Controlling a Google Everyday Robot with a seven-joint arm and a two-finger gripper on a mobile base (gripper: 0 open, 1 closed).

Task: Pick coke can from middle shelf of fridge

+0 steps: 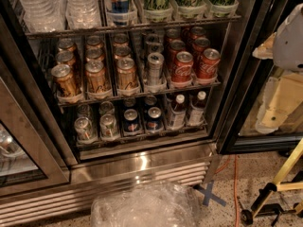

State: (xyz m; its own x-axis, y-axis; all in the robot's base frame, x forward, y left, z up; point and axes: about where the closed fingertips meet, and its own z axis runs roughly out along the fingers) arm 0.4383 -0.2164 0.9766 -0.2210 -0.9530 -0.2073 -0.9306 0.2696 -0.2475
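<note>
We read white Coca-Cola script on the two front red cans of the middle shelf (142, 94): the coke can (182, 69) and the second red can (208, 64) just beside it. The blue cans (154, 119) one rack lower carry a round red, white and blue emblem, its words too small for us. A blue tape cross (210, 195) marks the floor (255, 174). The gripper (277, 105), at the right edge, shows us no lettering.

Stocked drinks cooler: a shop or staff pantry.
The fridge (142, 162) is a glass-doored display cooler with a steel base grille. Its wire racks, the middle shelf (142, 94) included, hold lanes of cans such as the coke can (182, 67). A blue tape cross (210, 195) marks the speckled floor (255, 174). The gripper (277, 105) hangs at the right edge, before the open door.
</note>
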